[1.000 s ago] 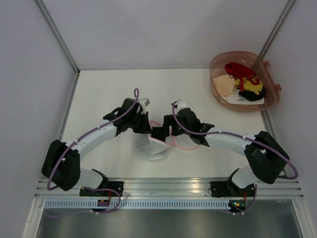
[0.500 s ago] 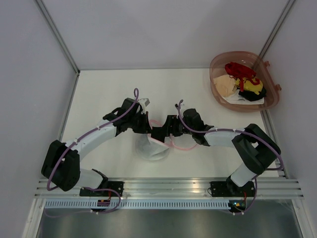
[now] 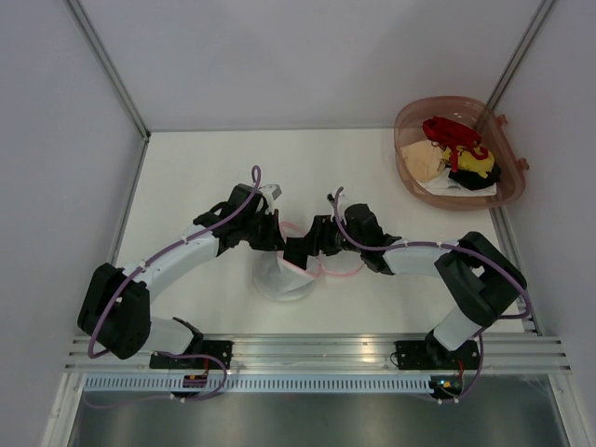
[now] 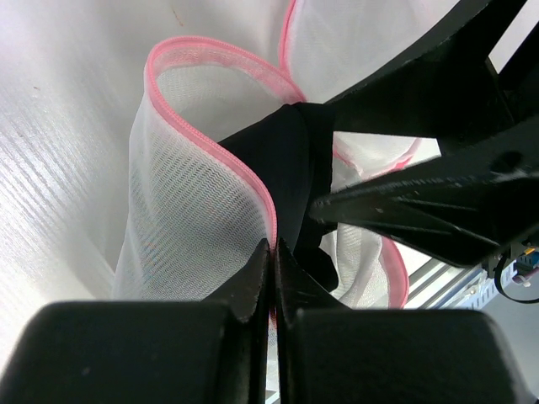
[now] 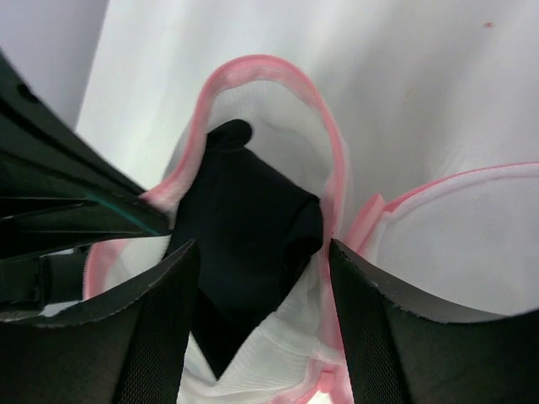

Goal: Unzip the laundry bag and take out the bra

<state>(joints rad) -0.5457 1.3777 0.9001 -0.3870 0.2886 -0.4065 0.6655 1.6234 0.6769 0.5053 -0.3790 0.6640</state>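
The laundry bag [image 3: 284,277] is a white mesh pouch with a pink zipper rim. It stands open at mid table between the two arms. A black bra [image 5: 240,231] sits in its mouth and also shows in the left wrist view [image 4: 290,160]. My left gripper [image 4: 274,246] is shut on the bag's pink rim [image 4: 244,177] and holds it up. My right gripper [image 5: 261,278] is open, its fingers [image 5: 370,337] straddling the bra and the rim at the bag's opening. In the top view the two grippers meet over the bag, the left gripper [image 3: 279,238] beside the right gripper [image 3: 307,246].
A pinkish-brown plastic basket [image 3: 406,166] holding red, yellow, black and cream clothes stands at the far right corner. Grey walls close the table on three sides. A metal rail [image 3: 307,349] runs along the near edge.
My right arm has folded in and its gripper has moved left, down to the bag's opening. The left gripper has kept its hold on the rim.
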